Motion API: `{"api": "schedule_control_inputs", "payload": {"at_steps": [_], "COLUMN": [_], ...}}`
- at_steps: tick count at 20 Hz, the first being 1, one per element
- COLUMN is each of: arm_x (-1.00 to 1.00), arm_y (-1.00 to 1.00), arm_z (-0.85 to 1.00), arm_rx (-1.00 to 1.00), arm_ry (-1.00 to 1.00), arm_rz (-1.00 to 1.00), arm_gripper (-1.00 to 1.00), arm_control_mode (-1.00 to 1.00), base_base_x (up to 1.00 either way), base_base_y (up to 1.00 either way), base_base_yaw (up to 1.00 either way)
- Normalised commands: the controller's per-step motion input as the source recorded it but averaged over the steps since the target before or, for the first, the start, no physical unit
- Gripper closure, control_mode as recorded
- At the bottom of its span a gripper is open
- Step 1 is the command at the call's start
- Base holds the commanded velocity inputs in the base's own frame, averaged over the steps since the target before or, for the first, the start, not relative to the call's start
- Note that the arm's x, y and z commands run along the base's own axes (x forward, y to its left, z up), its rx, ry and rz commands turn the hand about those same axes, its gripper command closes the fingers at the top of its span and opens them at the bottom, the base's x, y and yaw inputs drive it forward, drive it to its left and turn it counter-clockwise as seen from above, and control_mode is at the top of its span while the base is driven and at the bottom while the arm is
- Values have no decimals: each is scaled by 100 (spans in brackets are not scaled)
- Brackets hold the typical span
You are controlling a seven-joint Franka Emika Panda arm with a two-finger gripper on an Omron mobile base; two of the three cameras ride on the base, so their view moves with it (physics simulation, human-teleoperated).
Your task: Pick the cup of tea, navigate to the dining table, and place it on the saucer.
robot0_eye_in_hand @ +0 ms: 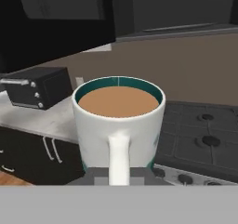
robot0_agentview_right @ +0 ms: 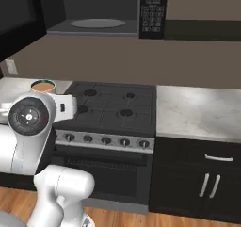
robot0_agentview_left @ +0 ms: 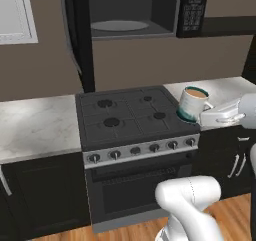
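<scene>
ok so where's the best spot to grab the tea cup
By its handle, coming level from the handle side. The cup of tea stands upright and nearly full, so a sideways approach keeps it from tipping. The handle juts straight toward the pincer, which already looks shut on it.

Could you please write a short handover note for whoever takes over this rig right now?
Gripper: shut on the cup of tea, gripping it by the handle side; the cup is upright and full.
Location: the cup is held in the air in front of the stove.
Done: the pick, the cup is grasped.
Left: drive to the dining table and set the cup on the saucer. Drive gently, because the tea is near the rim.
</scene>
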Motion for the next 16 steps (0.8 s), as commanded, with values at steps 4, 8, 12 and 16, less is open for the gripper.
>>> {"api": "schedule_control_inputs", "payload": {"at_steps": [4, 8, 12, 16], "arm_x": [0, 0, 0, 0], "arm_y": [0, 0, 0, 0], "arm_z": [0, 0, 0, 0], "arm_rx": [0, 0, 0, 0], "arm_ry": [0, 0, 0, 0], "arm_rz": [0, 0, 0, 0], "arm_gripper": [100, 100, 100, 100], "arm_control_mode": [100, 100, 100, 100], "base_base_x": [0, 0, 13, 29], "base_base_y": [0, 0, 0, 1], "base_base_yaw": [-38, -53, -56, -60]}}
